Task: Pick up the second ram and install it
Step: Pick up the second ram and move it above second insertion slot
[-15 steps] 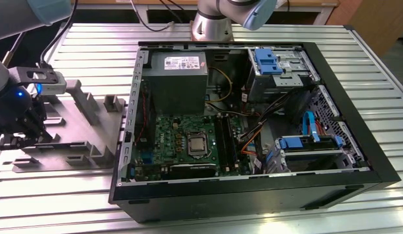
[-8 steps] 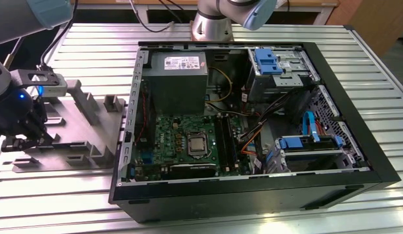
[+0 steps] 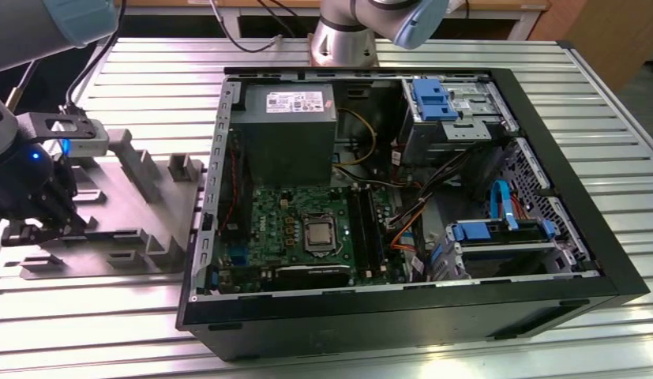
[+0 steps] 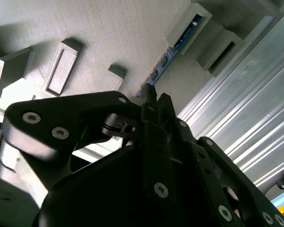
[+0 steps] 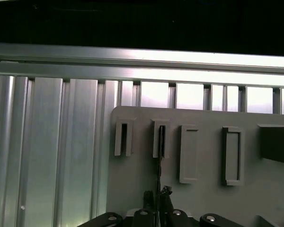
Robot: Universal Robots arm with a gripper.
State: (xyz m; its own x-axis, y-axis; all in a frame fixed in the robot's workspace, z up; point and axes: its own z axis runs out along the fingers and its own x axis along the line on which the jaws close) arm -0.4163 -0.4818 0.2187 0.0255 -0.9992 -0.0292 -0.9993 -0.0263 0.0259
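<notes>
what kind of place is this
Probably a robotics lab or assembly test bench: an open desktop computer case sits on a ribbed aluminium table, and beside it the robot arm's end effector hangs over a grey slotted fixture plate.

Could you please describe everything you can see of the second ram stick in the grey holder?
The second ram is a thin, flat blue-green circuit strip seen edge-on, standing on its long edge in slotted blocks of the grey holder plate. In the first wrist view it is a dark thin line. The gripper sits over the middle of it.
</notes>
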